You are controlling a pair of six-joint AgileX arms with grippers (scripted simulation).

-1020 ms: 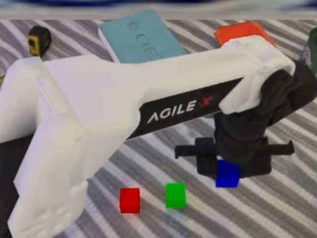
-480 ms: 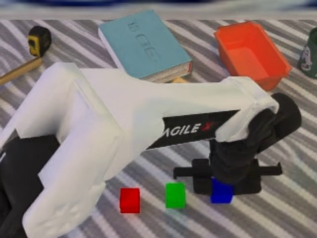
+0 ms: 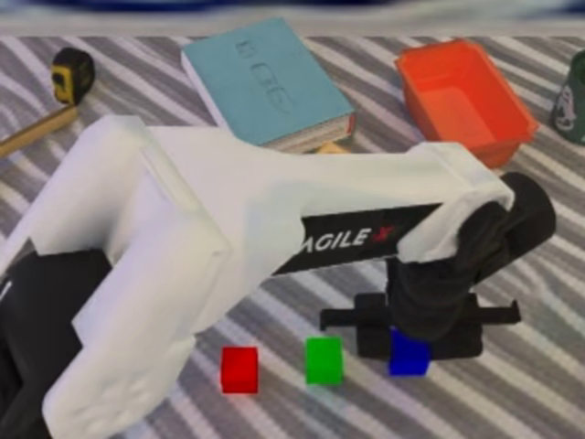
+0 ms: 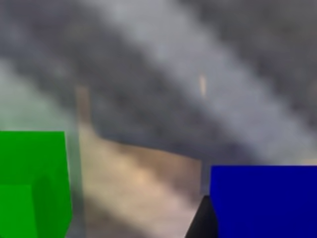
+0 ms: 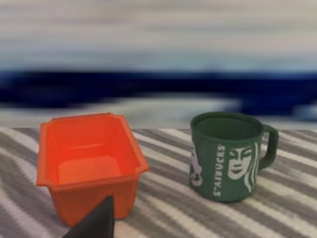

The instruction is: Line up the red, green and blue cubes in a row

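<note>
Red cube (image 3: 239, 369), green cube (image 3: 324, 359) and blue cube (image 3: 409, 353) sit in a row along the near edge; the left gripper (image 3: 409, 340) is down on the blue one, fingers clamped around it. Farther back, book (image 3: 267, 82) and orange bin (image 3: 463, 98); the right arm is out of the top view.

Three cubes are set in a row along the front of the bench (image 3: 539, 384): the red cube (image 3: 239, 369) at the left, the green cube (image 3: 324, 359) in the middle, the blue cube (image 3: 409, 353) at the right. The left end effector (image 3: 409, 340) is placed over the blue cube. Behind the row, a book (image 3: 265, 82) is laid, with a bin (image 3: 464, 99) to its right and a mug (image 3: 573, 101) at the right edge. A tape measure (image 3: 71, 73) is found at the back left.
</note>
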